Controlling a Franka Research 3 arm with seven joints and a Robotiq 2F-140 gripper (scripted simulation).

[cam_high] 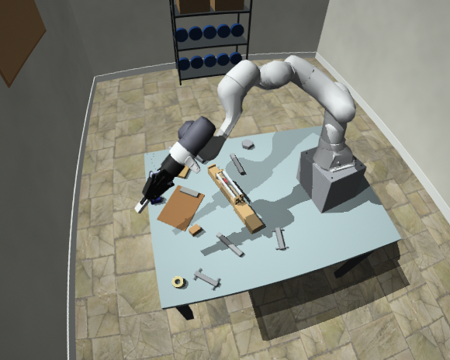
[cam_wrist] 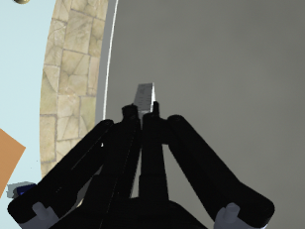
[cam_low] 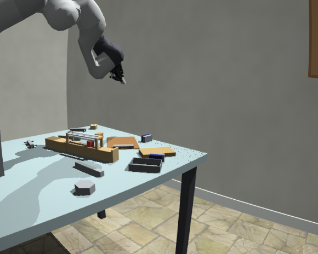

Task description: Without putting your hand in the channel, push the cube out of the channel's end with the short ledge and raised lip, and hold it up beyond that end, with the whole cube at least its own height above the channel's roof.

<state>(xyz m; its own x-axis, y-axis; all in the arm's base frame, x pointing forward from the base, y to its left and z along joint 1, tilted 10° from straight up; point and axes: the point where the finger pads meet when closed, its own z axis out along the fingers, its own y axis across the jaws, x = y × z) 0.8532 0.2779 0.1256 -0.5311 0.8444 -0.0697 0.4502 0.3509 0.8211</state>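
The wooden channel (cam_high: 235,198) lies slantwise in the middle of the table, with a barred roof over its far half; it also shows in the exterior view (cam_low: 81,148). The small red cube (cam_high: 226,181) sits inside it under the roof (cam_low: 90,143). My gripper (cam_high: 140,206) (cam_low: 122,80) is shut, with only its light fingertip pads showing, and I see nothing held. It hangs high in the air over the table's left edge, well away from the channel. The wrist view shows the closed fingers (cam_wrist: 145,100) against the wall and floor.
A brown board (cam_high: 180,206), a small wooden block (cam_high: 195,230), grey bars (cam_high: 237,164) (cam_high: 230,244), two T-ended tools (cam_high: 279,237) (cam_high: 207,278), a hex piece (cam_high: 247,144) and a tape ring (cam_high: 176,279) lie about. A grey tray (cam_low: 146,165) and a blue-topped block (cam_low: 146,138) sit near the edge.
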